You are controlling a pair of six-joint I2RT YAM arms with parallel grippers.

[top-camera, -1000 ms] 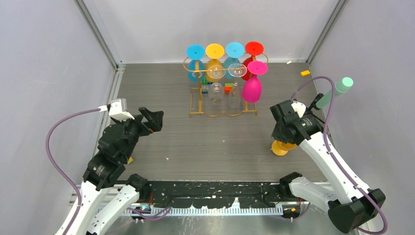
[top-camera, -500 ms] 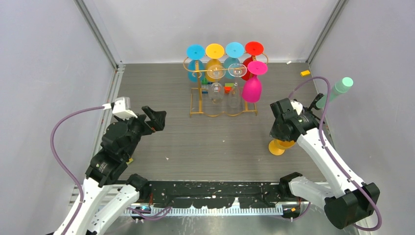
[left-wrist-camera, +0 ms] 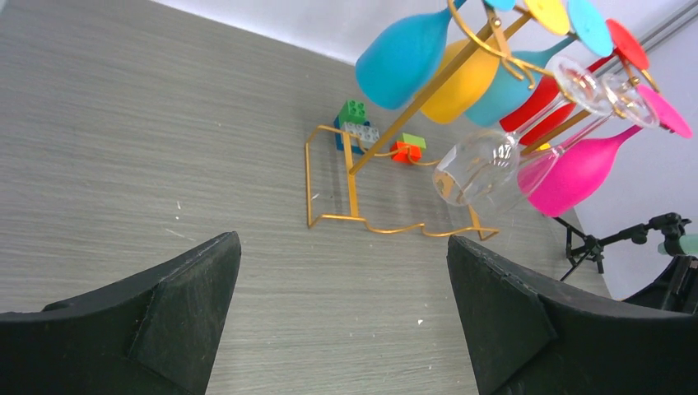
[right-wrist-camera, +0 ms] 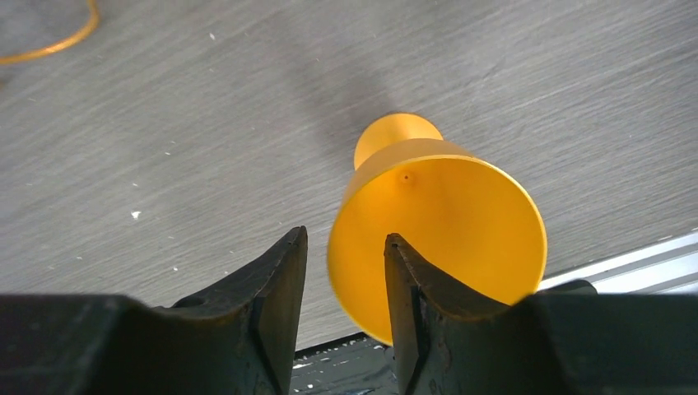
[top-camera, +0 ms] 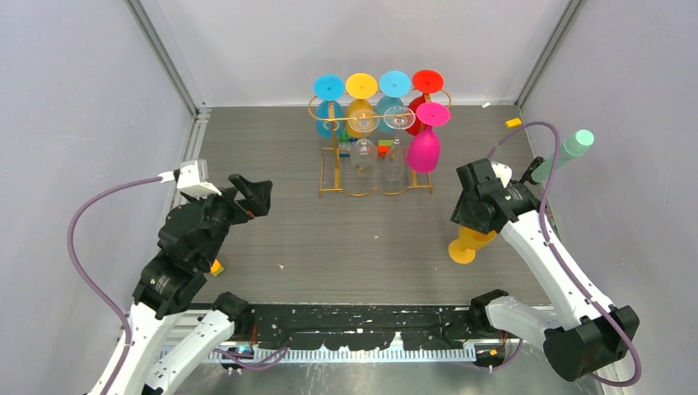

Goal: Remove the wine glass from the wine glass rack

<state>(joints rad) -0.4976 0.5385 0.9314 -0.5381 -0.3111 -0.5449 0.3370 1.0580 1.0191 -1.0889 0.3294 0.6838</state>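
Note:
The gold wire wine glass rack (top-camera: 374, 191) stands at the back middle and also shows in the left wrist view (left-wrist-camera: 350, 177). Blue, yellow, light blue, red and pink (top-camera: 425, 148) glasses and two clear glasses (left-wrist-camera: 481, 164) hang from it upside down. My right gripper (top-camera: 476, 224) is opening around the wall of an orange wine glass (top-camera: 463, 245). The glass stands upright on the table, right of the rack. In the right wrist view one finger is inside the bowl (right-wrist-camera: 449, 222) and one is outside. My left gripper (top-camera: 251, 197) is open and empty, left of the rack (left-wrist-camera: 342, 239).
Small toy bricks (left-wrist-camera: 352, 115) lie under the rack. A small orange piece (top-camera: 514, 123) lies at the back right. A mint green cylinder on a stand (top-camera: 576, 146) is by the right wall. A small orange item (top-camera: 216, 267) lies beside the left arm. Walls close three sides.
My right gripper has begun to open around the orange glass. My left arm has shifted slightly left, with its gripper still open.

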